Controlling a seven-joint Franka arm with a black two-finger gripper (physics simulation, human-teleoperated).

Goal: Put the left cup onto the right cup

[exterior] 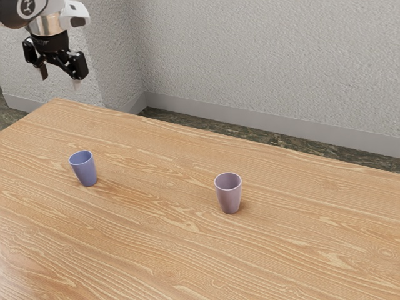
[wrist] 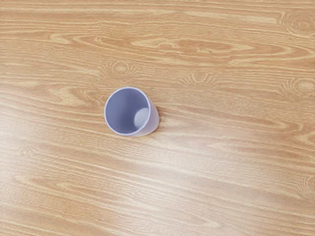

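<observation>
Blue cup upright, well below spread jaws.

The arm comes in at the top corner on the exterior view's left and bends down. The black gripper hangs high up in the air. Its two fingers are spread wide apart and hold nothing.
</observation>
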